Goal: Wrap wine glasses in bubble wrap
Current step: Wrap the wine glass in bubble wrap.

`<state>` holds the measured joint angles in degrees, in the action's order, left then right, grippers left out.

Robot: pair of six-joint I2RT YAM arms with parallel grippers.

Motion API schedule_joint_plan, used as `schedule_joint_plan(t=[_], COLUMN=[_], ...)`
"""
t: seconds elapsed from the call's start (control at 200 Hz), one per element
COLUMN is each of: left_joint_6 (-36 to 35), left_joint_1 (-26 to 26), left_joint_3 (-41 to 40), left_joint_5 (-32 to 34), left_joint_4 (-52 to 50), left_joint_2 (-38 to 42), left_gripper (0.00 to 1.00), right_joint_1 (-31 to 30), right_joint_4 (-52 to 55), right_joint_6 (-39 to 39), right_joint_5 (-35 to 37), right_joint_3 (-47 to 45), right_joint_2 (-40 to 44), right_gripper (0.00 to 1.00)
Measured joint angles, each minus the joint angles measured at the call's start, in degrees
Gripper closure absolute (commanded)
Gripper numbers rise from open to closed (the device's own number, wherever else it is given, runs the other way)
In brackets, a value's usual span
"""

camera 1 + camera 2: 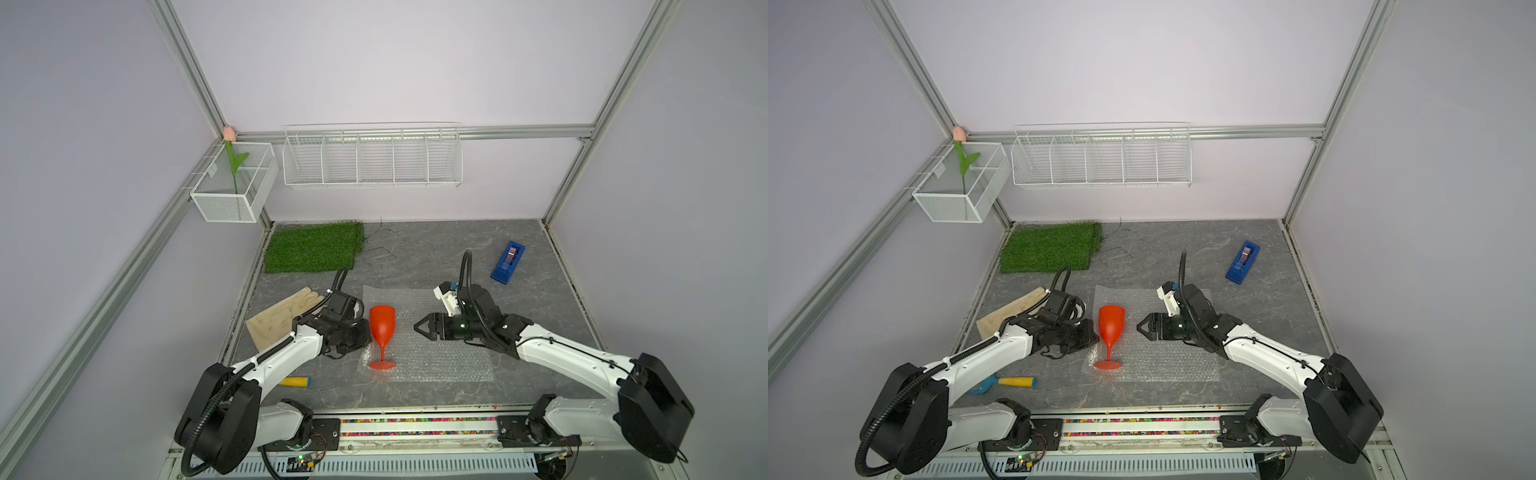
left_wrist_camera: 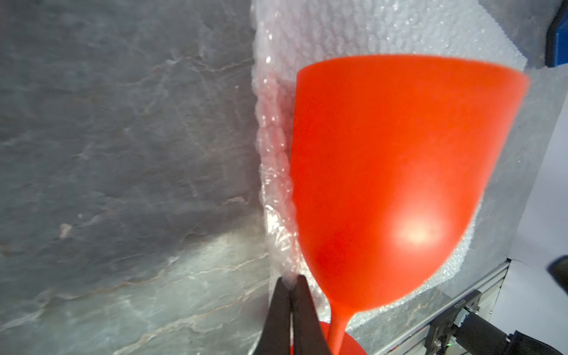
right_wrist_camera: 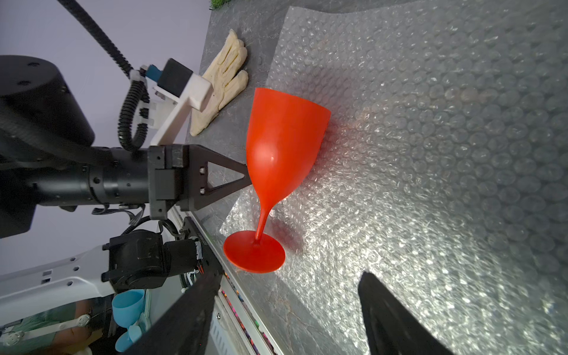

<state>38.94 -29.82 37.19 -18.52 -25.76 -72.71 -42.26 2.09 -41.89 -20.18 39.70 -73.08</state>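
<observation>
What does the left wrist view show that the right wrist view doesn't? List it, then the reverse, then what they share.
Left wrist only: the left gripper seen from behind its tips, shut on the edge of the bubble wrap.

Right wrist only: the glove, the whole round foot of the goblet, the right gripper standing open, and blue cups beyond the table.

Both: the goblet lying on its side on the bubble wrap, and the grey table.
</observation>
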Motion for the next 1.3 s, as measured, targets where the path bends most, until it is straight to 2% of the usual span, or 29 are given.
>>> schedule_joint_plan(t=[0.23, 0.66, 0.855, 1.16, 1.3], left_joint_6=[1.6, 8.7, 12.0, 15.1, 16.0], left_joint_1=[-3.5, -11.4, -16.1, -20.4, -21.4], left_joint_3=[2.9, 6.9, 10.4, 13.0, 13.9], left_joint_5=[-0.4, -0.8, -0.7, -0.8, -1.0], left_joint_4=[1.1, 5.4, 7.6, 12.5, 14.9], left_joint_2=[0.2, 0.1, -3.3, -12.1, -16.1], left_gripper=[1.0, 1.0, 1.0, 0.99, 0.89], right_joint_1=[0.6, 6.1, 7.2, 10.7, 12.5], right_joint_4=[-6.2, -17.5, -19.6, -17.1, -15.8], right_joint_6=[-3.7, -8.5, -9.0, -8.9, -8.6], right_joint_5=[-1.0, -6.0, -7.3, -7.5, -7.1], right_joint_3=[-3.0, -6.8, -7.6, -9.8, -10.7], right_joint_2=[-3.3, -9.9, -10.1, -3.5, 0.5], right_gripper=[0.19, 0.19, 0.19, 0.19, 0.19])
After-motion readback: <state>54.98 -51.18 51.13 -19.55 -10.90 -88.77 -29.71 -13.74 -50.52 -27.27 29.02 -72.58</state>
